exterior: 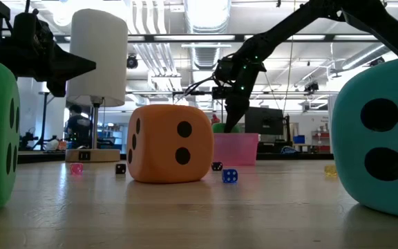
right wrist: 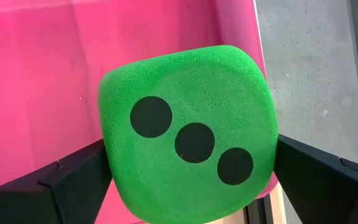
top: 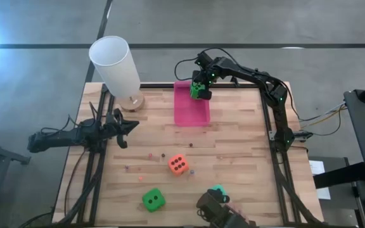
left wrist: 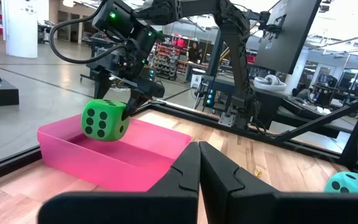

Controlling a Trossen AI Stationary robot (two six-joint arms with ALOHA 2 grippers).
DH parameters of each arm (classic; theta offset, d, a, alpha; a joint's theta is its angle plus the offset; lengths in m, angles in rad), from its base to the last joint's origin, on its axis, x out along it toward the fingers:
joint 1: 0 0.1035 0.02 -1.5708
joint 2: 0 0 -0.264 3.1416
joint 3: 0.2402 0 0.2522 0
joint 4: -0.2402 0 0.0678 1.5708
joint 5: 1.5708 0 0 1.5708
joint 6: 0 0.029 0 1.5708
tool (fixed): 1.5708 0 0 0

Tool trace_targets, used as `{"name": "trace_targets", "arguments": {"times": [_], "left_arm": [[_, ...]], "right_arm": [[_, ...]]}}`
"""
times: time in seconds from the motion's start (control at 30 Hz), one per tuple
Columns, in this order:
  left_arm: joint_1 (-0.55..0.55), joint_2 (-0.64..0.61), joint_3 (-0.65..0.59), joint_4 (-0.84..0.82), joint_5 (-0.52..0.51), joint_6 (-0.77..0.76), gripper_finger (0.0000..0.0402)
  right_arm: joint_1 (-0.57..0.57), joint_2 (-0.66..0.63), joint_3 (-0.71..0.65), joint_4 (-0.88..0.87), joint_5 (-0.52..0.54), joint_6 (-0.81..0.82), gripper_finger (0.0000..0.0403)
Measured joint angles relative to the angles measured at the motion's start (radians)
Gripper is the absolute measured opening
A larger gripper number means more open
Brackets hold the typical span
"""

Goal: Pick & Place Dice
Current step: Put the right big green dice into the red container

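The right end effector (top: 199, 88), spread wide, clasps a green die (right wrist: 188, 134) above the pink tray (top: 192, 113); the left end effector (top: 130, 127) waits closed.

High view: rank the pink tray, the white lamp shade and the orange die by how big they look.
1. White lamp shade, though it stands nearer the overhead camera, which may inflate it.
2. Pink tray, close behind.
3. Orange die, clearly smallest.
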Motion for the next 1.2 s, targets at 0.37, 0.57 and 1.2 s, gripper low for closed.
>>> {"name": "trace_targets", "arguments": {"times": [0.37, 0.57, 1.2], "left_arm": [[0.0, 0.0, 0.0, 0.0, 0.0, 0.0, 0.0006], [0.0, 0.0, 0.0, 0.0, 0.0, 0.0, 0.0006], [0.0, 0.0, 0.0, 0.0, 0.0, 0.0, 0.0006]], "right_arm": [[0.0, 0.0, 0.0, 0.006, 0.0, 0.001, 0.04], [0.0, 0.0, 0.0, 0.01, 0.0, 0.001, 0.04], [0.0, 0.0, 0.0, 0.028, 0.0, 0.002, 0.04]]}}
